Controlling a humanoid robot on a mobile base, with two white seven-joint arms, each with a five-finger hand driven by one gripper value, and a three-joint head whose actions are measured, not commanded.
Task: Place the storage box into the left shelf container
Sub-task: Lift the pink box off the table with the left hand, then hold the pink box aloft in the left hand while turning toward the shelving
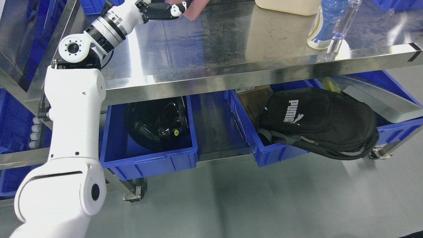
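My left arm (pixel 74 132) comes in from the lower left and reaches up across the steel table (pixel 211 49) to the picture's top edge. Its hand (pixel 167 9) is black with white joints, and the fingers are closed on a pinkish-brown storage box (pixel 195 8), held just above the table's far left part. The top edge cuts off most of the box. Blue shelf containers show at the top left (pixel 91 6) and at the left edge (pixel 13 138). My right arm is out of view.
A cream container (pixel 287 6) and two bottles (pixel 325 24) stand on the table at the back right. Under the table, one blue bin (pixel 148 158) holds a black helmet (pixel 155 122), and another (pixel 264 152) holds a black Puma bag (pixel 317 122). Grey floor lies in front.
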